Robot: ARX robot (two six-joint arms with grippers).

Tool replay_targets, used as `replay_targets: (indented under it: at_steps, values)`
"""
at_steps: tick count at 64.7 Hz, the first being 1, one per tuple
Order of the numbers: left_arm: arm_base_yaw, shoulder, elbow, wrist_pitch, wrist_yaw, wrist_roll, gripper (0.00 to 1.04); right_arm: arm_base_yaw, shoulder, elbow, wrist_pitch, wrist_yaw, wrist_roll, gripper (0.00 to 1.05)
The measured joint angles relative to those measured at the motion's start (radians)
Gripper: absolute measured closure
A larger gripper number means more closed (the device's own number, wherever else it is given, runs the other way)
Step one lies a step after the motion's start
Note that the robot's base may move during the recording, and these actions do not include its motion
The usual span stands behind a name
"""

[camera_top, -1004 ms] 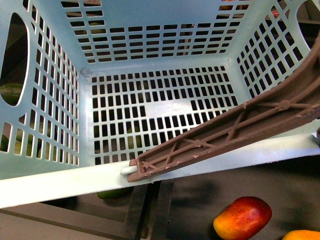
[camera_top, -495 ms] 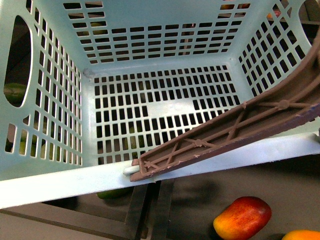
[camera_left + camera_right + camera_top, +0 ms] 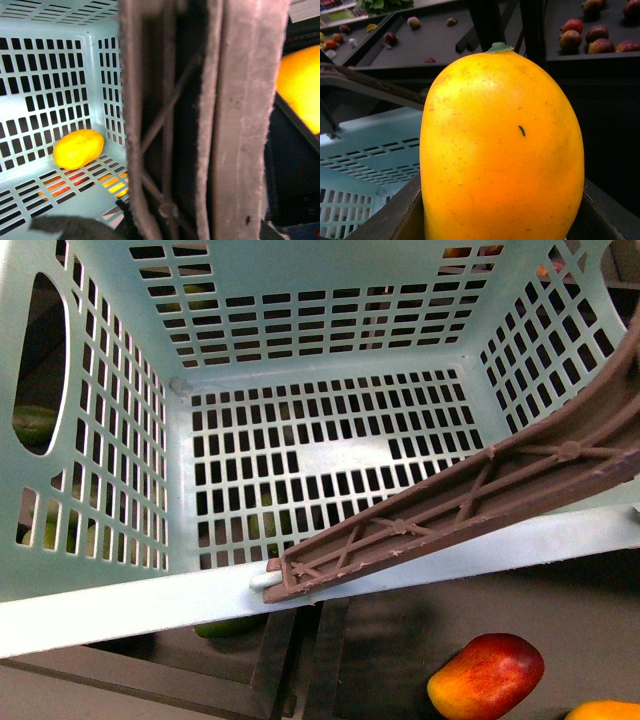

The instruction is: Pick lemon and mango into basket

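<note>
The pale teal basket [image 3: 90, 610] fills the front view, with its brown handle [image 3: 450, 505] lying across the near rim. My left gripper [image 3: 165, 217] is shut on that handle [image 3: 200, 120], which hides its jaws. The lemon [image 3: 78, 148] lies on the basket floor in a corner; it does not show in the front view. My right gripper [image 3: 500, 220] is shut on the mango [image 3: 500, 150], held upright just outside the basket [image 3: 365, 160]. The mango also shows in the left wrist view [image 3: 300, 85].
A red-and-yellow mango [image 3: 485, 675] lies on the dark shelf near the basket's front rim. Green fruits [image 3: 35, 425] show through the basket's left wall. Dark trays with red fruits [image 3: 590, 40] stand behind, split by black dividers [image 3: 485, 25].
The basket and its handle have shifted slightly to the right in the front view. The red-and-yellow mango has not moved.
</note>
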Motion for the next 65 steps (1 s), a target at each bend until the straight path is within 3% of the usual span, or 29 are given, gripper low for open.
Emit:
replay_targets:
  at_steps: [6,23,31,32,34,43,65]
  values:
    - [0.000,0.000,0.000,0.000,-0.002,0.000,0.91,0.034,0.043,0.008,-0.021,0.066,0.007,0.43]
    - [0.000,0.000,0.000,0.000,-0.002,0.000,0.91,0.040,0.023,0.008,-0.033,0.095,0.051,0.08]
    - [0.000,0.003,0.000,0.000,0.003,-0.007,0.91,0.026,-0.053,0.005,-0.065,0.137,0.054,0.09]
    - [-0.001,0.003,0.000,0.000,-0.008,-0.008,0.91,-0.017,-0.146,-0.006,-0.116,0.227,0.023,0.09]
    - [0.001,0.003,0.000,0.000,-0.010,-0.006,0.91,-0.031,-0.168,-0.011,-0.119,0.243,0.014,0.09]
    - [0.002,0.003,0.000,0.000,-0.006,-0.004,0.91,-0.090,-0.258,-0.208,0.216,0.114,-0.192,0.35]
    - [0.001,0.003,0.000,0.000,-0.002,-0.006,0.91,-0.181,-0.414,-0.468,0.305,0.033,-0.266,0.89]
